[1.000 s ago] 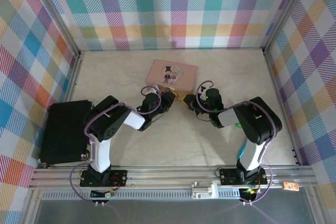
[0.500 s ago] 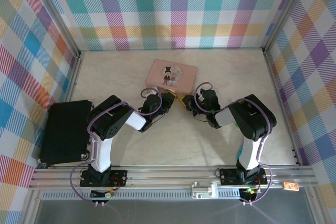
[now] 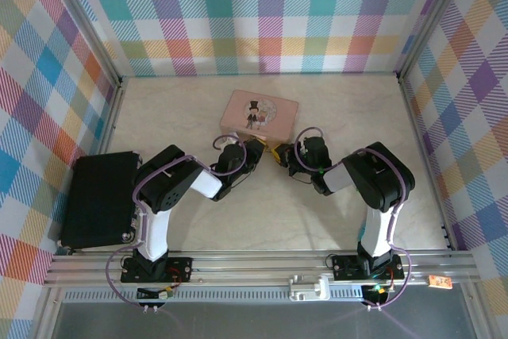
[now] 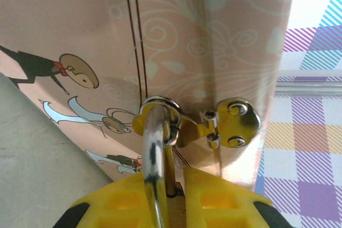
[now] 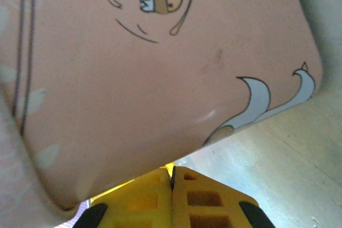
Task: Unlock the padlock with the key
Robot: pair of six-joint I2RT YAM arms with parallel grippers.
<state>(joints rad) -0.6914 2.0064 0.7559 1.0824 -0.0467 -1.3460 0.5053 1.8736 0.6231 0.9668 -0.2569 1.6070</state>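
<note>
Since a second ago my right arm has folded its elbow inward, nosing the right gripper (image 5: 172,182) closer, fingers pressed shut. Whether they pinch the slender grey key I cannot tell. The left gripper (image 4: 173,190) clamps the tiny silver-shackled padlock (image 4: 153,148), hooked through the pink rectangular tin (image 3: 260,111) mid-table. Insertion seems next.

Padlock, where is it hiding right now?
In the left wrist view, the padlock shows as a silver loop hooked through the clasp on the side of the pink tin. The loop runs down between the yellow fingers of the left gripper.
</note>
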